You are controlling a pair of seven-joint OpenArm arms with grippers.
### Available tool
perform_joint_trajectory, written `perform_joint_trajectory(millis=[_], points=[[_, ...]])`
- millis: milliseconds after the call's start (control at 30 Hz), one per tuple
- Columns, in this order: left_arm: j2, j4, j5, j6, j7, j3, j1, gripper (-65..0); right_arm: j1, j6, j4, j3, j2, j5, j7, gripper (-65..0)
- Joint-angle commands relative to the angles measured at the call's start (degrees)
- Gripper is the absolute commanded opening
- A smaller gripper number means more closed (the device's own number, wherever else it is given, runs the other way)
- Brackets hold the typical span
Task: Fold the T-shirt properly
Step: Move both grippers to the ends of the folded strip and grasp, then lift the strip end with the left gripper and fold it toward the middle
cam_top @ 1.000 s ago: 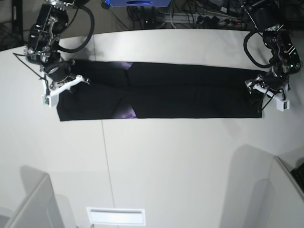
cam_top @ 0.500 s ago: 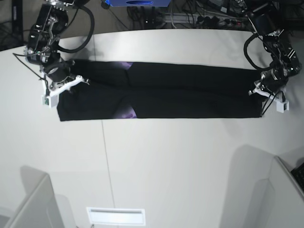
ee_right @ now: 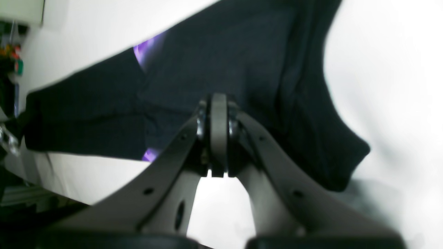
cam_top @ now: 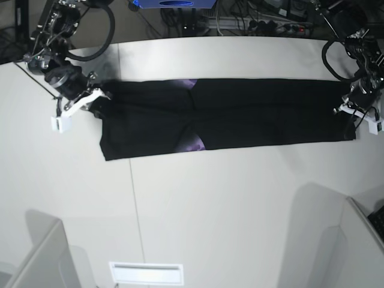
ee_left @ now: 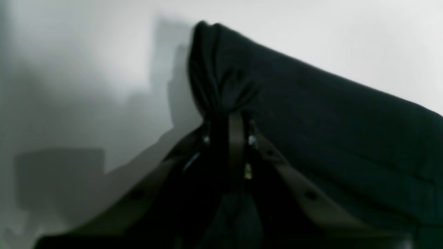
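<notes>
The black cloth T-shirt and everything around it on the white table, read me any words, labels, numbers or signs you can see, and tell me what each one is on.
None can be read.
The black cloth T-shirt: only slivers of purple print show at its folds, no lettering.
The blue object behind the white table: no legible marking.
The left gripper and right gripper: no markings visible.

The T-shirt point(cam_top: 240, 117) is soft matt black cloth with a faint knit grain, showing no sheen. Small patches of purple print point(cam_top: 193, 143) near its middle fold look smooth and slightly brighter than the cloth around them. Under the T-shirt, the table point(cam_top: 210, 204) is a smooth, pale, matt surface with a thin seam line. At the T-shirt's ends, the left gripper point(ee_left: 228, 128) and the right gripper point(ee_right: 218, 131) have smooth grey plastic-looking fingers with a dull satin finish and small shiny metal screws.
</notes>
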Motion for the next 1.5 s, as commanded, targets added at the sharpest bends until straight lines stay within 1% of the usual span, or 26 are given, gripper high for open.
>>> perform_joint_trajectory(millis=[0,33,267,367,400,467,533,600,700,767,833,967,1100,1200,1333,1467], points=[[-1.2,3.4,-0.7,-0.3,-1.2,-0.4,0.5,-65.0,0.4,0.3,1.1,0.1,0.4,1.1,0.6,-65.0],[-1.0,5.6,-0.7,-0.3,-1.1,-0.4,1.3,-65.0,0.4,0.3,1.0,0.1,0.4,1.1,0.6,-65.0],[5.0,21.7,-0.7,-0.2,-0.5,-0.1,7.4,-65.0,0.5,0.3,0.7,0.1,0.5,1.0,0.6,-65.0],[6.1,26.8,-0.7,-0.1,0.2,3.3,9.4,-65.0,0.6,0.2,0.4,0.1,0.5,1.0,0.6,-65.0],[6.2,28.1,-0.7,-0.1,1.1,4.5,9.9,-65.0,0.7,0.2,0.1,0.1,0.5,1.0,0.6,-65.0],[7.7,30.1,-0.7,0.8,3.2,6.0,10.4,-65.0,0.7,0.2,-0.2,0.1,0.6,0.6,0.6,-65.0],[9.6,31.3,-0.7,2.1,4.3,6.7,10.4,-65.0,0.7,0.2,-0.2,-0.4,0.9,-1.4,0.6,-65.0],[11.4,31.3,-0.7,2.6,4.3,8.1,10.4,-65.0,0.7,0.2,-0.2,-0.4,0.8,-4.2,0.6,-65.0],[11.9,31.3,-0.7,2.9,4.2,12.1,10.4,-65.0,0.7,0.2,-0.2,-0.4,0.5,-8.2,0.6,-65.0],[12.3,31.3,-0.8,5.4,4.0,14.7,10.4,-65.0,0.7,0.2,-0.2,-0.4,0.5,-9.7,0.7,-65.0],[13.4,31.3,-0.8,7.6,3.8,16.9,9.9,-65.0,0.7,0.2,-0.2,-0.3,0.5,-10.1,0.8,-65.0],[13.6,31.0,-0.9,9.6,3.9,22.7,8.2,-65.0,0.7,0.2,-0.2,-0.3,0.5,-10.1,0.6,-65.0],[15.4,31.1,-0.8,12.9,3.9,26.5,7.2,-65.0,0.7,0.2,-0.2,-0.3,0.8,-10.1,0.6,-65.0],[15.4,30.7,-0.8,14.3,3.9,30.0,6.2,-65.0,0.7,0.2,-0.2,-0.3,0.8,-10.1,0.6,-65.0],[15.5,30.6,-0.8,17.1,3.8,34.5,5.1,-65.0,0.7,0.2,-0.2,-0.2,0.9,-10.1,0.6,-65.0],[15.6,30.6,-0.8,17.6,3.8,36.9,4.9,-65.0,0.7,0.2,-0.2,-0.3,0.8,-10.1,0.6,-65.0]])
